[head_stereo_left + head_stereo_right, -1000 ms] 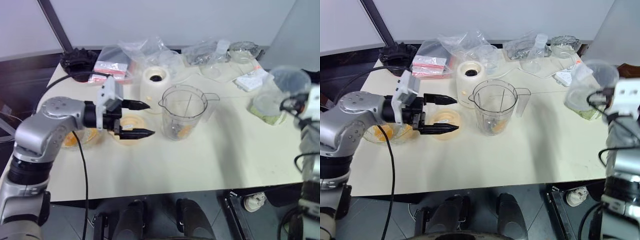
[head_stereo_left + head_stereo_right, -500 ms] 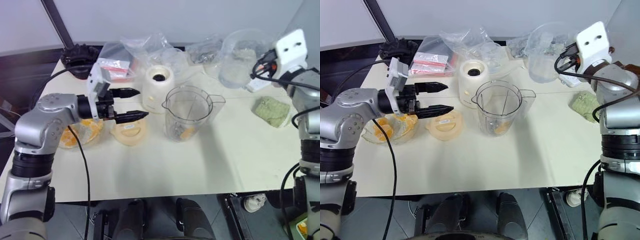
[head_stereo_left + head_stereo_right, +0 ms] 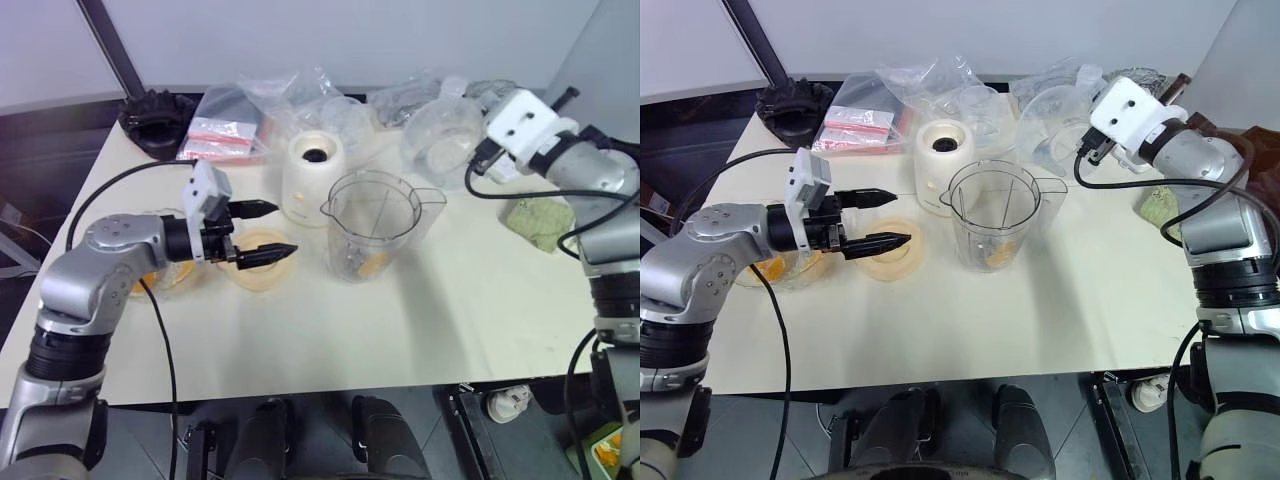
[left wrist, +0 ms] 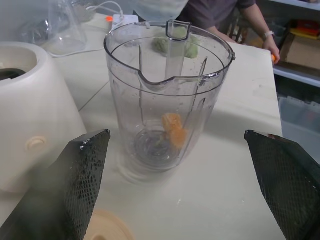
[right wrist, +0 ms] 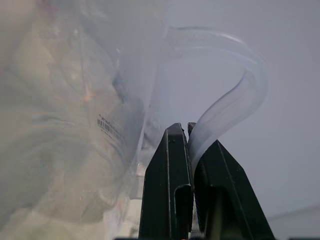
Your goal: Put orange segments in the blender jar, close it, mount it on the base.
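Observation:
The blender jar stands open at mid-table with a few orange segments at its bottom. The cream base is just behind it on the left. My left gripper is open, pointing at the jar, above a cream lid. More orange segments lie in a clear bowl under my left forearm. My right gripper is shut on the handle of a clear measuring cup, held tilted in the air behind the jar on the right.
A black ridged round part and plastic bags lie at the back left. A green cloth lies at the right edge, with a flask and white cables behind. A person stands beyond the table's right side.
My right arm has swung in from the right edge with the clear cup, rolling it over toward the jar. My left gripper has sunk slightly, staying open.

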### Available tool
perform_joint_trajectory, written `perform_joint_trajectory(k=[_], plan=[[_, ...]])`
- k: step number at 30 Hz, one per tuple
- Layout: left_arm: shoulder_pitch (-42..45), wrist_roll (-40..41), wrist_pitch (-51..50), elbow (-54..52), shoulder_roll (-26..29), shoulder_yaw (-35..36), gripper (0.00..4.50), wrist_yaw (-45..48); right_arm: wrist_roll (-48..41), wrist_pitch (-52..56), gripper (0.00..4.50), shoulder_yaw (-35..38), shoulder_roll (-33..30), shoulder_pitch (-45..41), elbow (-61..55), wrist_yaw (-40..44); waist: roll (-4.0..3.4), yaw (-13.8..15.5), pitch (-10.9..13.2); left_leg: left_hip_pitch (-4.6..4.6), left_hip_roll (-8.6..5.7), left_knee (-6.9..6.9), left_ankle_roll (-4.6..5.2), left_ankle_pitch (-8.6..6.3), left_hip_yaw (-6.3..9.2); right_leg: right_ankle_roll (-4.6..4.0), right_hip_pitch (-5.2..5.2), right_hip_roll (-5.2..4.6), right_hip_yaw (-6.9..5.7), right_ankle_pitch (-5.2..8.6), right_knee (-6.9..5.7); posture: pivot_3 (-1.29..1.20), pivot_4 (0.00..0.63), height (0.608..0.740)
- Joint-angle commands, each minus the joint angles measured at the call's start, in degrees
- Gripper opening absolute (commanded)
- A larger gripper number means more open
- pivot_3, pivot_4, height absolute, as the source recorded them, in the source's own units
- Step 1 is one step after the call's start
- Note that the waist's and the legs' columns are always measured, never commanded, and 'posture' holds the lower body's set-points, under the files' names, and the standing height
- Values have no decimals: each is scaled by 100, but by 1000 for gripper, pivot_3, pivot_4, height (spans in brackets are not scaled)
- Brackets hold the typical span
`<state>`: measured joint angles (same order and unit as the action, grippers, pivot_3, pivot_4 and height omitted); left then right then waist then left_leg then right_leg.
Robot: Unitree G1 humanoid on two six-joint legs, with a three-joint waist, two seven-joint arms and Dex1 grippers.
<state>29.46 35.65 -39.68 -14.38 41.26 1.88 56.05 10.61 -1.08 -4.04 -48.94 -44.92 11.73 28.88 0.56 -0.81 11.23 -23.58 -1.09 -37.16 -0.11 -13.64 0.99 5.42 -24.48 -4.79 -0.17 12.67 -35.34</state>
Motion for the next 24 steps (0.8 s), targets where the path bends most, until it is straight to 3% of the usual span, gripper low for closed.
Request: perform_joint_trajectory(k=[1, 24], plan=[[32, 33, 50, -202, 0, 59, 4500, -25, 278, -412, 46, 96, -168, -210, -33, -78, 0, 1, 0, 0, 0, 0, 0, 0, 0, 1, 0, 0, 0, -1, 0, 0, 150, 740], [112, -16, 65, -164, -36, -28, 4500, -36, 1179, -1428, 46, 95, -66, -409, 327, -376, 0, -2, 0, 3, -2, -4, -2, 1, -2, 6, 0, 0, 2, -4, -10, 0, 150, 740]])
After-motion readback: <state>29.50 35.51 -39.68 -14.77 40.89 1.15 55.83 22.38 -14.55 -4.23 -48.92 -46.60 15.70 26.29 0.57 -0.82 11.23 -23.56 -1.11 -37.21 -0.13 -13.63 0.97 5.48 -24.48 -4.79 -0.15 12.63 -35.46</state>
